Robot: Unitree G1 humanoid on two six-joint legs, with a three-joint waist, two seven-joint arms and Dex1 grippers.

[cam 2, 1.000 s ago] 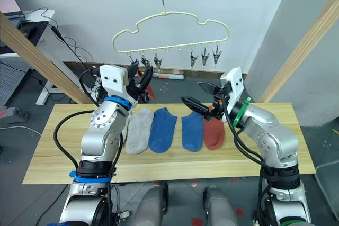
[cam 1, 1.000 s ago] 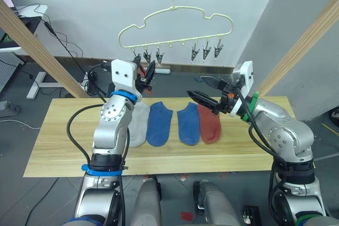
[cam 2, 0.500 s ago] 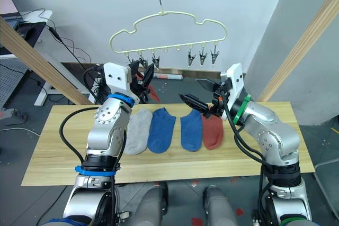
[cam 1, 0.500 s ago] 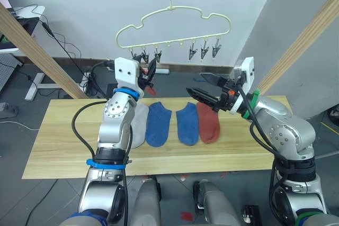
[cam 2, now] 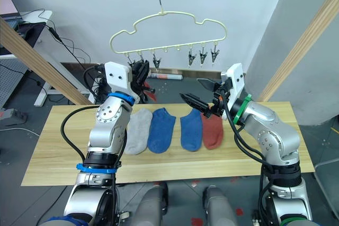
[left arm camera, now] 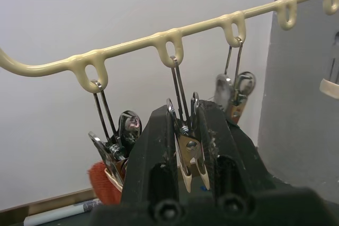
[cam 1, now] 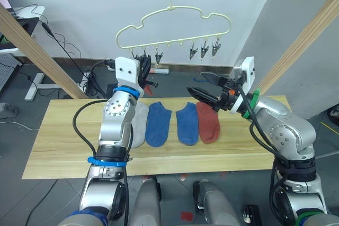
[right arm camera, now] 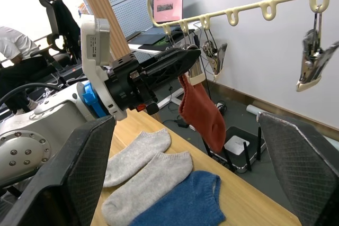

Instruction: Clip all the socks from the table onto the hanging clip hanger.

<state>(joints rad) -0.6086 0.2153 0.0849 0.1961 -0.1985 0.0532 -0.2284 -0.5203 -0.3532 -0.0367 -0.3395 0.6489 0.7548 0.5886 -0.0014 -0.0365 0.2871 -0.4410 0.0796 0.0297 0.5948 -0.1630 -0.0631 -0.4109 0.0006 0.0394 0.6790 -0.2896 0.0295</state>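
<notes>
The pale yellow clip hanger [cam 1: 175, 9] hangs above the far edge of the table [cam 1: 63, 130]. My left gripper [left arm camera: 185, 112] is raised to its row of clips and is shut on the second clip from the left [left arm camera: 186, 154]. A rust red sock [right arm camera: 201, 112] dangles from the neighbouring end clip. On the table lie two overlapping light grey socks [right arm camera: 140, 157], two blue socks [cam 1: 158, 124] [cam 1: 187, 124] and another rust red sock [cam 1: 208, 121]. My right gripper [cam 1: 204, 95] hovers open and empty above the rightmost socks.
Thick wooden beams slant up at the left [cam 1: 37, 46] and right [cam 1: 302, 41] of the table. More grey clips [cam 1: 204, 50] hang free on the hanger's right half. Cables and a power strip [cam 1: 159, 70] lie on the floor behind the table.
My left gripper has moved slightly sideways and shut on the second clip. The right gripper has barely moved.
</notes>
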